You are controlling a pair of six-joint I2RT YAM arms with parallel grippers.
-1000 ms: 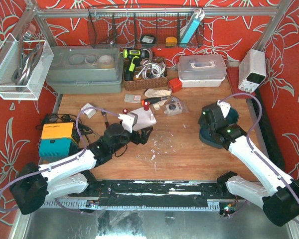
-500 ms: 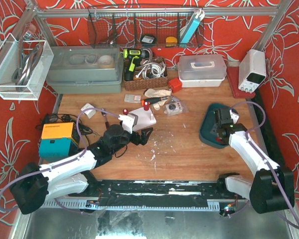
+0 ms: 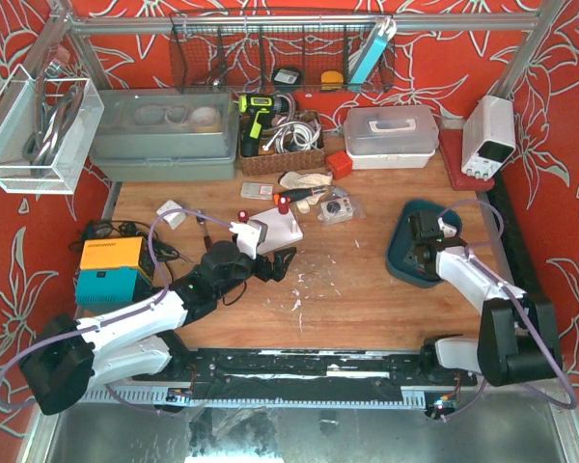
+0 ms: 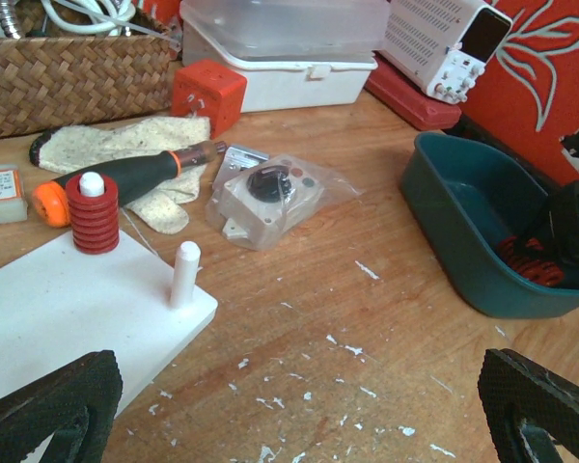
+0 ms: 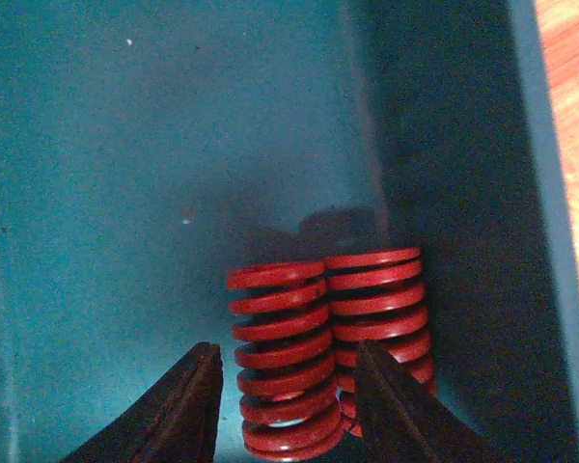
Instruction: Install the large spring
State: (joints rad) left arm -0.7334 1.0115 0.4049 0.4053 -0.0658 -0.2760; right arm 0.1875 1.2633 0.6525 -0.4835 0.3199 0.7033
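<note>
My right jaws are down inside the dark teal plastic bin. They are part open around the lower coils of a large red coil spring, with one black fingertip on each side of it. A second red coil spring lies side by side with the first and touches it, on the side toward the bin's wall. It is partly hidden behind my other fingertip.

My left jaws stand wide open, well above the wooden counter, and hold nothing. Their black textured pads show at the two lower corners of that wrist view. Just beyond them lies a flat white board with a bare white peg upright near its corner. Farther back on the board, another peg carries a red spring. Behind the board, an orange-and-black screwdriver lies across a pale knitted glove, beside a grey device in a clear bag. The teal bin sits to the right, well apart from the board.
</note>
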